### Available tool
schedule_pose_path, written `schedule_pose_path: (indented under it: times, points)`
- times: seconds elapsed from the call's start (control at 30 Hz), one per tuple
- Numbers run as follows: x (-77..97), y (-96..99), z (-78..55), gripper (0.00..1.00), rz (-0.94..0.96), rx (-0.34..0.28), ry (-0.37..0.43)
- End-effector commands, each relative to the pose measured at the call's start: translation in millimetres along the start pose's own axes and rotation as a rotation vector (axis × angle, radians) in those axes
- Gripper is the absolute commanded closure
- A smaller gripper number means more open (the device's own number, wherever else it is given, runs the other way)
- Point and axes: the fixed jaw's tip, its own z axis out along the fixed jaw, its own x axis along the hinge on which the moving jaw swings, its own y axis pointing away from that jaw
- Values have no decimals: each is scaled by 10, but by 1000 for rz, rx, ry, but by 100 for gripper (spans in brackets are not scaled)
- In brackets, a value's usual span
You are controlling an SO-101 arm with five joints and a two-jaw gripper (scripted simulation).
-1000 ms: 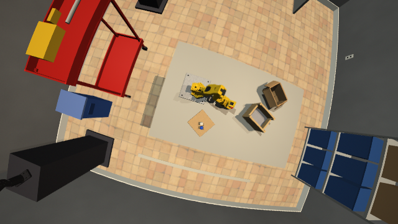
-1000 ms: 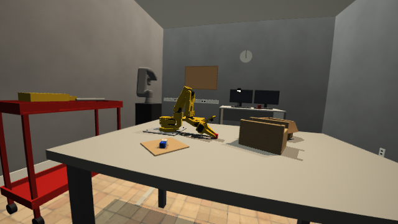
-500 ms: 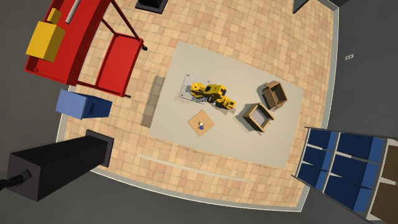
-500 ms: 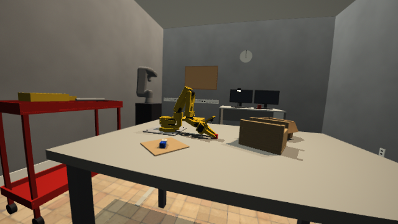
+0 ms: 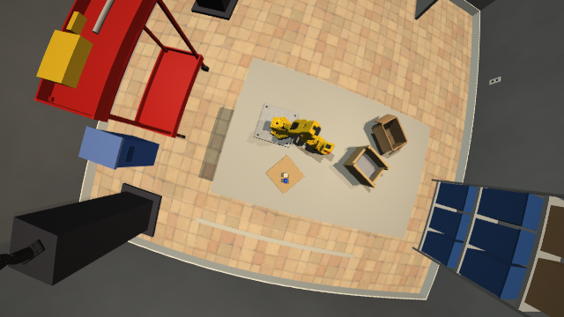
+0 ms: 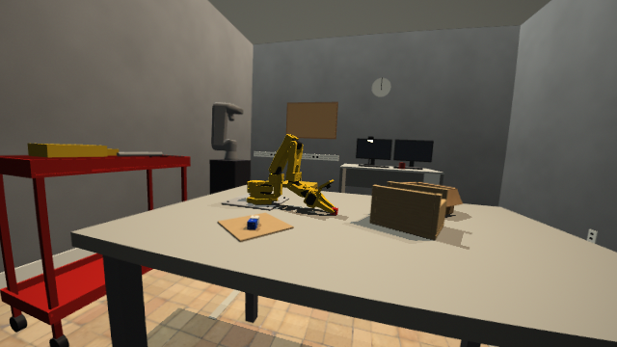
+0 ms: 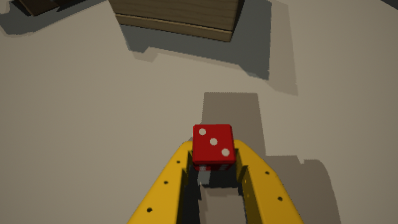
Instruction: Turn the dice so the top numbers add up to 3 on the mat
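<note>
On the left of the table in the exterior view lies the thin square tan mat (image 6: 254,226), and on it sit a small blue die (image 6: 252,224) and, touching it on the far side, a small white die (image 5: 285,175); which faces they show is too small to tell. Just right of centre, the yellow two-fingered gripper (image 6: 335,210) is down low at the grey table top (image 6: 337,270), off the mat, and it is clamped on the small red die (image 7: 213,145). In the wrist view this die sits in the lower middle of the frame between the yellow jaws, with a three-pip face turned toward the camera.

The step in hand looks like the handling of the third die: it is gripped but not yet on the mat, and not yet showing a one on top. The next move calls for a lift and a swing toward the left of the exterior frame, then a release that leaves the die flat with the single pip up, which probably needs a tilt or a regrasp.

For room, the two open brown cardboard boxes (image 6: 410,210) stand to the right, near the gripper, so the free path is leftward. The mat's near half is bare, but the two dice crowd its middle; the red one should land beside them, inside the mat's edge.
</note>
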Motion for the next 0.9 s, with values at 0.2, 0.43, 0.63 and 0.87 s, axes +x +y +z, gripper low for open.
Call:
schedule_pose_path:
  times: [0.2,0.43,0.63,0.87]
  points:
    - [-1,-23,6,95,-3,9,-6]
    - [-1,-23,6,89,-3,9,-6]
    - [-1,-23,6,89,-3,9,-6]
    - [-1,-23,6,85,-3,9,-6]
